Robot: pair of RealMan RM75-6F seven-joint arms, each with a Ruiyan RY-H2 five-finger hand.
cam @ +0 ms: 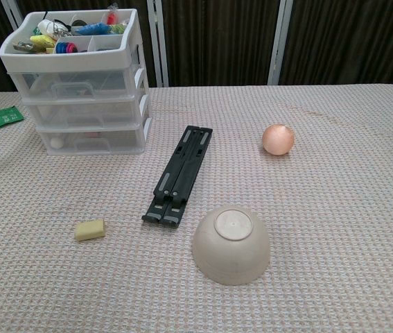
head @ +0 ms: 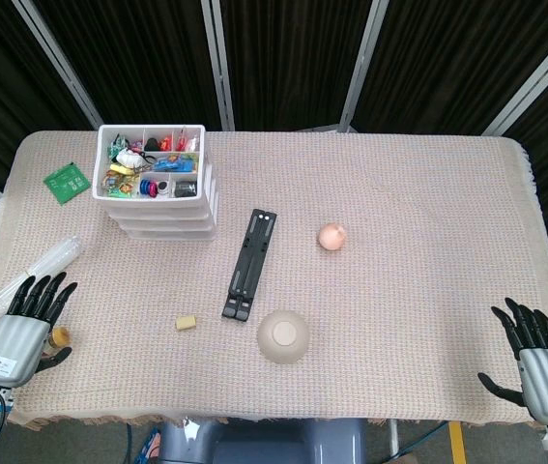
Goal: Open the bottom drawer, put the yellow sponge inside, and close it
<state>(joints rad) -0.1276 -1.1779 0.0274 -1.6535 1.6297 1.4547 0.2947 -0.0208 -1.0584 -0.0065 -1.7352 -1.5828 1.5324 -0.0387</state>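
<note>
The small yellow sponge [head: 187, 323] [cam: 89, 229] lies on the cloth in front of the white drawer unit [head: 160, 208] [cam: 85, 104]. All of the unit's drawers are shut, including the bottom drawer [cam: 91, 139]. My left hand [head: 24, 324] hovers at the table's near left edge with fingers spread, holding nothing. At the near right corner my right hand [head: 536, 358] is also spread and empty. Neither hand shows in the chest view.
A black folded stand [head: 250, 263] [cam: 179, 173] lies in the middle. An upturned beige bowl [head: 283, 336] [cam: 231, 243] sits near the front, and a peach ball [head: 331, 236] [cam: 278, 139] lies beyond it. A green packet [head: 66, 182] and a clear plastic item [head: 43, 266] are at the left.
</note>
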